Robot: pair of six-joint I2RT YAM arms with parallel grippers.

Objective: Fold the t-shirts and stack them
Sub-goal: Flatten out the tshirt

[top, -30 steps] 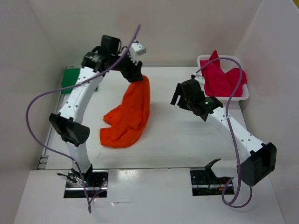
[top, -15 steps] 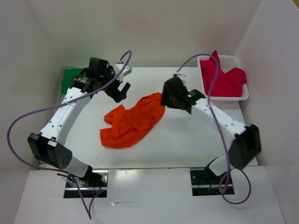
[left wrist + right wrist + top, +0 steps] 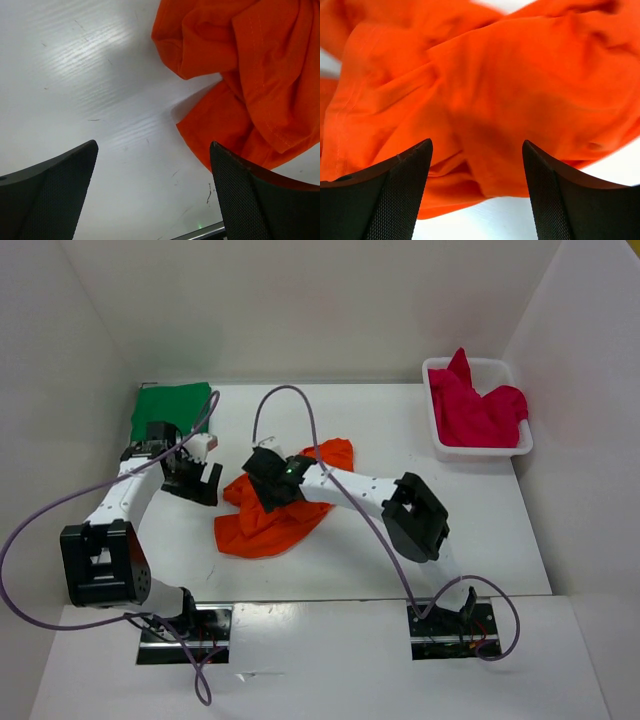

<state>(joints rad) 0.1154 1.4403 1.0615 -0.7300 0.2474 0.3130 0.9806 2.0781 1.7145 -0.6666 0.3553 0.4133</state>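
Orange t-shirt [image 3: 275, 518] is seen crumpled mid-table [image 3: 400, 430]. Left gripper [image 3: 195, 488] is held spread just left of it; right gripper [image 3: 477, 150] is held spread over it. Green t-shirt [image 3: 170, 405] is laid far left, red t-shirt [image 3: 475, 410] in the far-right basket [image 3: 482, 451].

Bright, even light is coming from overhead, washing the white surface [image 3: 480, 530] and walls [image 3: 350, 310] pale. In the left wrist view glare is streaking across the surface, and the orange t-shirt [image 3: 250, 75] is casting a soft shadow beside its edge. In the right wrist view its cloth is blurring slightly toward the top.
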